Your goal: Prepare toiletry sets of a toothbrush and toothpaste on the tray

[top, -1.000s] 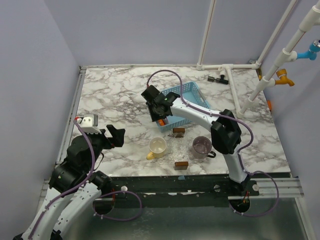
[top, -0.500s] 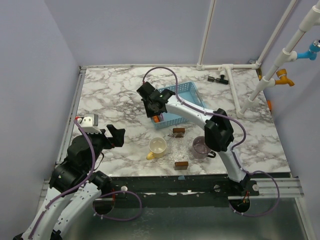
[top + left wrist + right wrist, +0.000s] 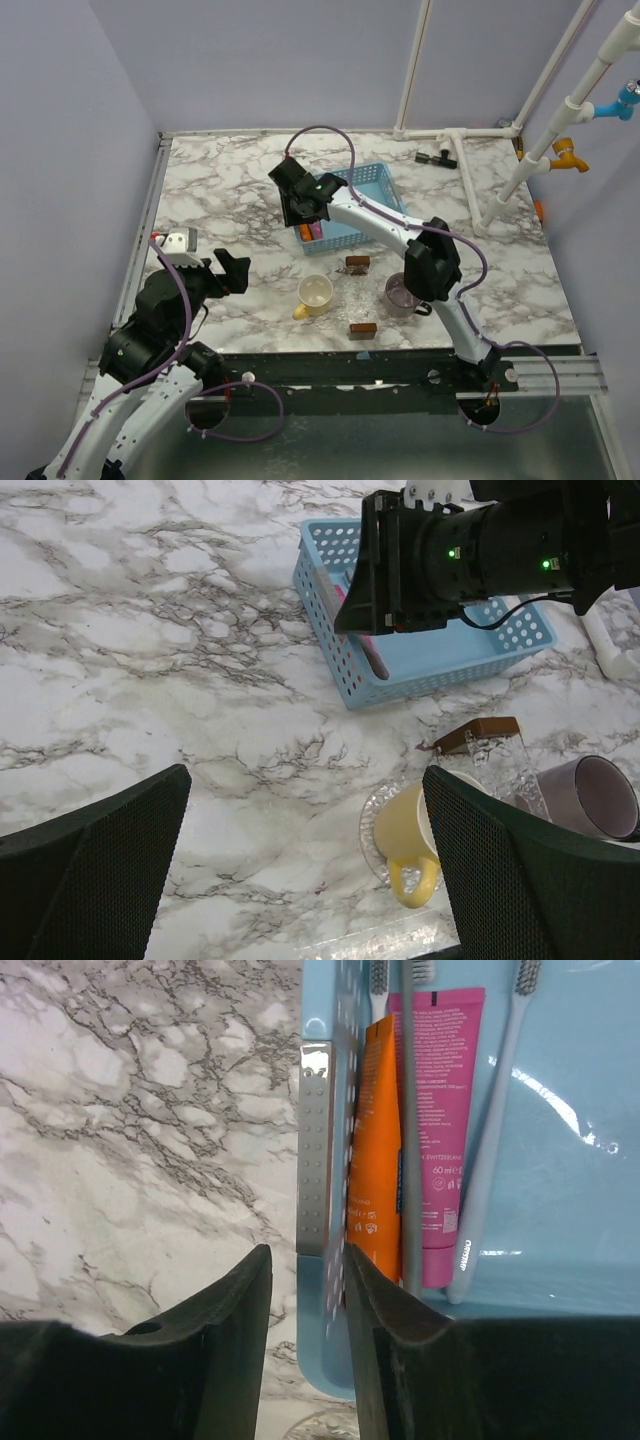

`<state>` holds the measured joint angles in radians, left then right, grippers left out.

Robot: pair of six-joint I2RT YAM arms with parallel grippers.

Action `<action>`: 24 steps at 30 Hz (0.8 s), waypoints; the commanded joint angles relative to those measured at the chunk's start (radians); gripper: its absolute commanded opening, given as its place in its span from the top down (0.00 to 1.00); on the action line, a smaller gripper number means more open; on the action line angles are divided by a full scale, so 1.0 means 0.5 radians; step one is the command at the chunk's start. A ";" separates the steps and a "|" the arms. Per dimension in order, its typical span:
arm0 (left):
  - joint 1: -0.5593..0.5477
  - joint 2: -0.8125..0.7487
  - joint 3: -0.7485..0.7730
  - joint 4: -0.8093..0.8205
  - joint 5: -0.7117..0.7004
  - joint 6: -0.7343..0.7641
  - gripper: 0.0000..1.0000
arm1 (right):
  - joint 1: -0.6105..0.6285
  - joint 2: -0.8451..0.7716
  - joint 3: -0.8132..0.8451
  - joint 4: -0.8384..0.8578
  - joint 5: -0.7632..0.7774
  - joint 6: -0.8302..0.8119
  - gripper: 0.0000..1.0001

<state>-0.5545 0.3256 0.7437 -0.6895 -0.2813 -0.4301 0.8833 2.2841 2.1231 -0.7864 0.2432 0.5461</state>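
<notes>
Right arm at the left wall of the basket [image 3: 570,1180]; left arm parked at the near left of the surface [image 3: 130,1110].

**Fingers.** The right fingers [image 3: 225,1330] stand parted by a narrow gap and grip nothing. Through the gap the basket's left wall shows below, with a grey dotted strip along it whose nature cannot be told. The left fingers [image 3: 100,880] are spread wide and empty, above bare surface.

**Governing relation.** The orange tube [image 3: 375,1150] lies inside the basket, flat against the left wall. In the right wrist view it sits ahead of the gap and just to its right. Its long axis runs parallel to the wall, straight away from the fingers. The right arm is the nearer by far; the left is well apart from the basket.

**Contents.**
- The pink tube [image 3: 440,1110] lies parallel to the orange one, on its right.
- A grey toothbrush [image 3: 410,1160] rests along the seam between the two tubes.
- A second toothbrush [image 3: 488,1150] lies slightly slanted at the pink tube's right edge.
- The brush heads point away from the fingers, and another head may show at the top edge.
- The tubes look soft and flat, the brushes thin and slick.

**Judgement.** Tubes and brushes already sit in the basket; pairing looks nearly complete. Any further grasp would need a small sideways shift to the right.
</notes>
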 commanded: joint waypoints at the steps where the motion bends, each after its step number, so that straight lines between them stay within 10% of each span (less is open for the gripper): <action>1: 0.014 0.025 0.001 -0.017 -0.044 -0.011 0.01 | -0.001 -0.123 0.044 0.036 0.159 0.018 0.61; 24: 0.017 0.068 0.004 -0.023 -0.075 -0.014 0.01 | -0.314 0.078 -0.001 0.109 -0.047 -0.135 0.62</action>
<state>-0.5507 0.3466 0.7437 -0.6899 -0.2871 -0.4301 0.7315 2.2463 2.1002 -0.7464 0.2623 0.5095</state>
